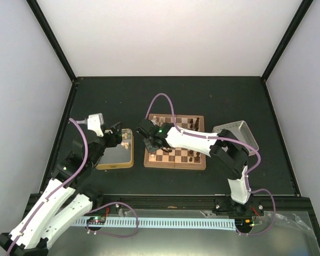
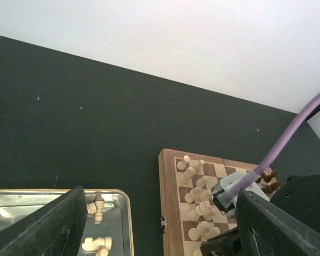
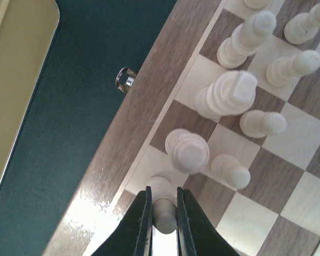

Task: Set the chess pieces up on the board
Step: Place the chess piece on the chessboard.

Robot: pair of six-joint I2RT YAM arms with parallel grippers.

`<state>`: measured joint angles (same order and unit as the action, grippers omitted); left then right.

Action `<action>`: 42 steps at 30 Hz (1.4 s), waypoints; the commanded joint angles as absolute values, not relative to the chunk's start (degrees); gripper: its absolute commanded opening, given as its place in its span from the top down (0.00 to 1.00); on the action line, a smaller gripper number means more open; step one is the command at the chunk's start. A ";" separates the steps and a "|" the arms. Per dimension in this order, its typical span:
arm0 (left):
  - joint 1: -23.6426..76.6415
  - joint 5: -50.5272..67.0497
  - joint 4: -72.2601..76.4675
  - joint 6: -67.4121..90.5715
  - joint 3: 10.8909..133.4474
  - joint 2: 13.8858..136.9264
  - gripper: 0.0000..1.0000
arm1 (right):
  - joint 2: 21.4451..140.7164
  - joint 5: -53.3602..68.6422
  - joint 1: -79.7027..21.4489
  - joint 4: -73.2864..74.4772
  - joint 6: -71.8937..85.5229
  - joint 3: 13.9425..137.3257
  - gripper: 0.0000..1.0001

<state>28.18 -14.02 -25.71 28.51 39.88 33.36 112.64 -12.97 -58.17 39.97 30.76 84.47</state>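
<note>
Dark table [image 1: 202, 96] fills the middle of the top view. The board [image 1: 176, 165] lies flat at its centre, partly under the right arm. The gold-tan tin [image 1: 116, 161] sits just left of the board with a narrow gap between them. The silver-grey tray [image 1: 240, 130] sits to the board's right, tilted in the frame.

Left gripper [image 2: 165, 234]: we see its fingers [image 2: 58, 229] spread wide at the bottom corners of the left wrist view, with nothing between them. It hovers over the tin's back end.

Right gripper [image 3: 164, 193]: it is at the bottom centre of the right wrist view, pinching a pale piece [image 3: 161, 188] over a square beside the board's border. We cannot tell whether the piece's base touches the wood.

The chess pieces [image 3: 232, 93]: pale ones stand upright in the upper right of that view. A few dark ones [image 2: 268, 180] stand at the board's right side in the left wrist view. More pale ones [image 2: 96, 243] lie loose in the tin.
</note>
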 commanded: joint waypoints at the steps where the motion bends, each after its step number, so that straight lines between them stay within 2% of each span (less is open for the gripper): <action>1: 27.63 -14.30 -26.09 27.87 39.91 33.05 0.22 | 114.36 -16.18 -58.41 41.07 30.87 87.61 0.98; 21: 27.20 -13.84 -25.84 27.60 39.88 33.48 0.20 | 113.90 -12.61 -58.44 41.59 30.45 88.47 0.78; 28: 27.16 -12.99 -26.01 27.44 40.14 34.41 0.19 | 109.40 -11.97 -58.23 39.74 31.86 86.55 0.66; 34: 27.02 -9.98 -26.10 28.13 40.08 37.69 0.16 | 102.04 -13.92 -57.30 35.62 35.38 80.21 0.59; 39: 26.22 -6.46 -26.97 30.79 38.58 43.67 0.15 | 93.51 -15.11 -55.52 30.98 39.95 70.13 0.56; 42: 24.21 -5.15 -26.93 32.70 36.67 49.00 0.22 | 88.86 -15.29 -53.66 28.98 42.10 64.26 0.56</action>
<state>26.55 -8.36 -25.65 29.85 38.81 43.70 93.62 -13.10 -55.79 32.93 37.60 70.06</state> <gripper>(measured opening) 0.826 0.443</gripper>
